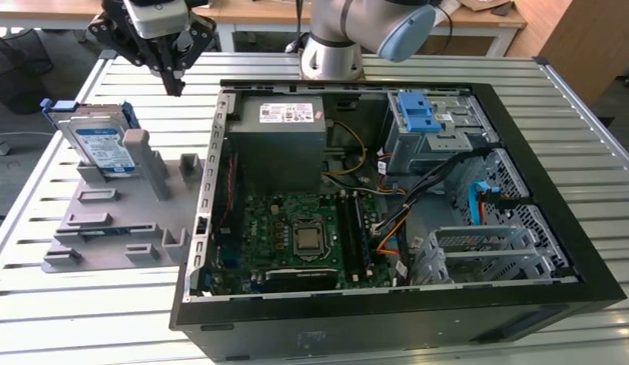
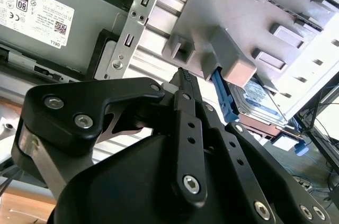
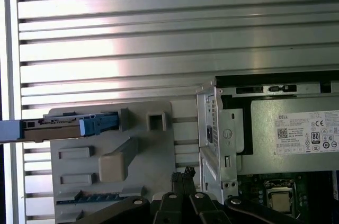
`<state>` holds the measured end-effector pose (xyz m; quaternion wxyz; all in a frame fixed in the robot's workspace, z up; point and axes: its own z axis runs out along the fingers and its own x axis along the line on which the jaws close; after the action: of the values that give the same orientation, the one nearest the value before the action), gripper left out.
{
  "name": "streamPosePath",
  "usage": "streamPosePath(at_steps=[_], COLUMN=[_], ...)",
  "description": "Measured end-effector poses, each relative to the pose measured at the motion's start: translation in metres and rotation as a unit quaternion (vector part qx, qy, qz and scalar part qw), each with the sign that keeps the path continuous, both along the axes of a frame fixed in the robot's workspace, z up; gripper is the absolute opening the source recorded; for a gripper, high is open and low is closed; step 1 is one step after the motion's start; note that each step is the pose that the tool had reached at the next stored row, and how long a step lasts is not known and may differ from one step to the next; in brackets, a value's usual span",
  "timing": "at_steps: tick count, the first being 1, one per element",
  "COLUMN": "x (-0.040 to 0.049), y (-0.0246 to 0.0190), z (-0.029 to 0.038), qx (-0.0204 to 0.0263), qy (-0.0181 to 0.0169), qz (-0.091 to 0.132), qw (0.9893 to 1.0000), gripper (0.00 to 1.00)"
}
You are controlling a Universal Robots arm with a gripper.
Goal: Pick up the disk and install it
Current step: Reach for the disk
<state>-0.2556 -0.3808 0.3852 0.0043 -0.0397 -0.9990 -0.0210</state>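
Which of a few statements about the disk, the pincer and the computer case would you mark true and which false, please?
1. The disk stands on edge in the grey holder. True.
2. The pincer grips the disk. False: it is shut on nothing and hangs apart from the disk.
3. The computer case lies open, with its motherboard showing. True.
4. The disk sits inside the computer case. False: it is outside the case, toward the exterior view's left.
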Motion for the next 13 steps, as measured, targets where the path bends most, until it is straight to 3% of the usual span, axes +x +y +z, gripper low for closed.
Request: streamPosePath(at_steps=[7, 13], x=[-0.0055, -0.0191], y=[0.0001, 0.0027], z=[0.0000, -0.0002], qx=[0.0000, 0.0000], qy=[0.0000, 0.0000], qz=[0.000, 0.000], qw=[1.0000, 1.0000], gripper=[0.11, 0.11])
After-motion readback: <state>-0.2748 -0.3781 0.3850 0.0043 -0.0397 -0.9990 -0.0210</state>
